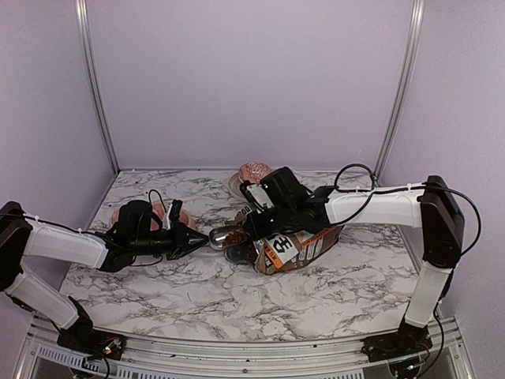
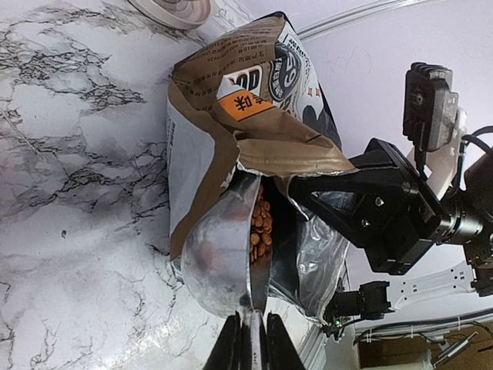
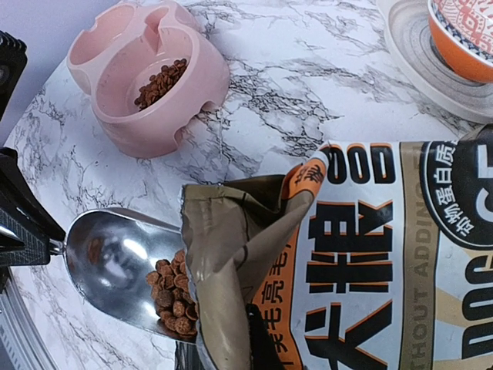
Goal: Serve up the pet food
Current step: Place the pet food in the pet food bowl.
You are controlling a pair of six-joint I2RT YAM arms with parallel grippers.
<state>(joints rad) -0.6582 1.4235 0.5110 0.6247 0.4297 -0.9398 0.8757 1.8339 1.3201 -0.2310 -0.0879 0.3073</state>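
Scooping: metal scoop sits in the bag mouth, part-filled with pet food.
Left gripper: pinching the scoop handle, likely to lift without spilling.
Right gripper: pressed together on the bag's lip, propping the mouth wide.
Pink bowl: nearby on the tabletop, some kibble inside.

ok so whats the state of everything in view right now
bag, lying on its side, mouth held open
scoop, tip inside the bag mouth, partly filled
pet food, some in the scoop, a little in the pink bowl
pink bowl, upright, mostly empty
orange bowl, upright on a plate
left end effector, shut on the scoop handle
right end effector, shut on the bag lip
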